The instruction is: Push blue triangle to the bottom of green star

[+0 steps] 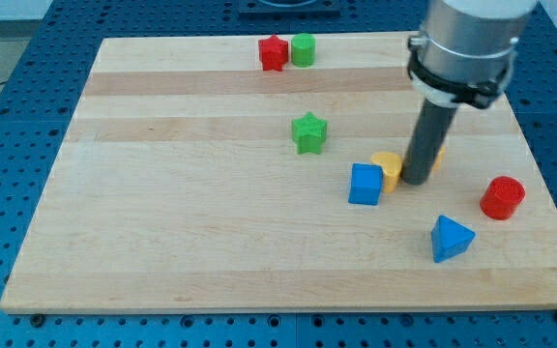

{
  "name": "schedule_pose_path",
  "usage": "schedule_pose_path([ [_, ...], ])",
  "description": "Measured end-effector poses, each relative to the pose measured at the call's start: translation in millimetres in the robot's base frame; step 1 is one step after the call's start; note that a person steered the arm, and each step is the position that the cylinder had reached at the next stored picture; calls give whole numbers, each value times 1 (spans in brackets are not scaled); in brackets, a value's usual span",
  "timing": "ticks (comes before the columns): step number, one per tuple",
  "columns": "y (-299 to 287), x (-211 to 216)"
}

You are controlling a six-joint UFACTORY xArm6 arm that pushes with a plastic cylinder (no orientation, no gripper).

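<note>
Nearest the view's bottom sits the blue triangle (pixel 451 239), a wedge-shaped block resting on the wooden board (pixel 182 242) toward the lower right, with bare wood all round it. Up and to the right of it, near the board's right edge, stands a red cylinder (pixel 502 197), apart from the triangle. Left of that, around the middle of the board's right half, a blue cube (pixel 366 184) sits touching, or very nearly touching, a yellow block (pixel 388 167) whose shape I cannot make out fully because the rod partly covers it. My tip (pixel 417 181) comes down right against that yellow block on its right side, and a sliver of yellow or orange shows just past the rod on the view's right; whether that is the same block or a second one I cannot tell. The tip has no jaws to open or close; it is a plain dark rod grasping nothing, well up and to the left of the blue triangle. Farther up and left, the green star (pixel 308 132) lies alone near the board's centre, well apart from the blue triangle. At the view's top, a red block (pixel 273 52) and a green cylinder (pixel 303 49) stand side by side, touching.
</note>
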State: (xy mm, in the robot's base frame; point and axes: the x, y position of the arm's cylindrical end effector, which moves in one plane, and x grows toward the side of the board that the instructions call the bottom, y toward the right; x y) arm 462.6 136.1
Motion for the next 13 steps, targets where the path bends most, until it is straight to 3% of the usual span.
schedule_pose_path([
  [1,-20,-22],
  [2,-20,-18],
  [6,105,104],
  [7,69,117],
  [10,-20,67],
  [13,-68,101],
])
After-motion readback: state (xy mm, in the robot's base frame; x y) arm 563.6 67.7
